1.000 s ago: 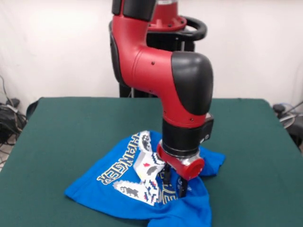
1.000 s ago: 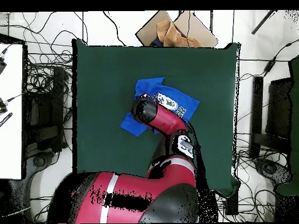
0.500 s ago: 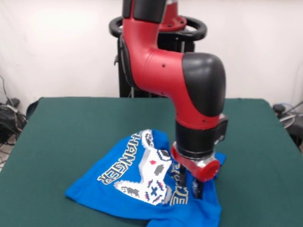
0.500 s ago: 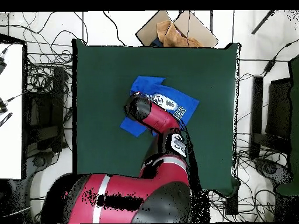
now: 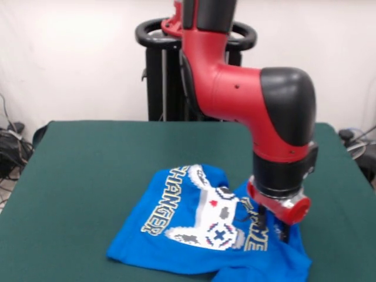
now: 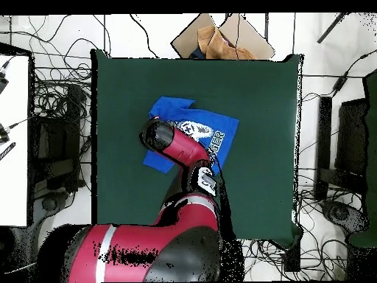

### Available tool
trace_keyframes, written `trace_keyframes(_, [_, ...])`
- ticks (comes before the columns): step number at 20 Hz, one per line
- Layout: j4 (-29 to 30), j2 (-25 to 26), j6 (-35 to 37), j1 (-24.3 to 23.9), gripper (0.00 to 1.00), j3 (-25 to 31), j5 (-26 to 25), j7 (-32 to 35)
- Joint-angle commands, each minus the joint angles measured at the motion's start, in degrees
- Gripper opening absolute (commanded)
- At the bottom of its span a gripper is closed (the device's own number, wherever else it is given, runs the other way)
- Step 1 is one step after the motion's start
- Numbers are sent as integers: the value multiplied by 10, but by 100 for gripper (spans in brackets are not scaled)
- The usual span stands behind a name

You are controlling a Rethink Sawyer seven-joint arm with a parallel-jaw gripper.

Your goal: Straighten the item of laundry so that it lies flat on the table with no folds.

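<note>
The blue T-shirt (image 5: 176, 232) lies rumpled on the green table (image 5: 88, 164), near the front edge and right of centre, with the controller print and lettering facing up. Its right part is bunched under the arm. My gripper (image 5: 271, 226) points down at the shirt's right side, with the dark fingers shut on a fold of the cloth. In the overhead view the shirt (image 6: 217, 133) lies left of the centre of the table (image 6: 258, 88), and the arm's wrist (image 6: 156, 136) covers the gripper and the shirt's left part.
The black pedestal (image 5: 167, 76) stands behind the table's far edge. A cardboard box (image 6: 221, 37) with brown material sits just off the table's top edge in the overhead view. Cables lie on the floor all round the table.
The arm has swung to the right in the front view and dragged the shirt along with it. The folded print has opened out and shows more fully.
</note>
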Motion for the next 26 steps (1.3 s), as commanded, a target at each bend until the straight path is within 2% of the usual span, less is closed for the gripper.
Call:
trace_keyframes(1, [-9, 38, 57, 53, 100, 27, 55, 181])
trace_keyframes(5, [-16, 51, 21, 71, 100, 16, 67, 178])
trace_keyframes(13, [-29, 44, 71, 108, 100, -25, 101, 221])
trace_keyframes(19, [-24, 59, 46, 106, 100, -57, 98, 195])
trace_keyframes(20, [-26, 61, 47, 107, 0, -61, 96, 189])
trace_keyframes(26, [-15, 54, 32, 107, 0, -57, 102, 191])
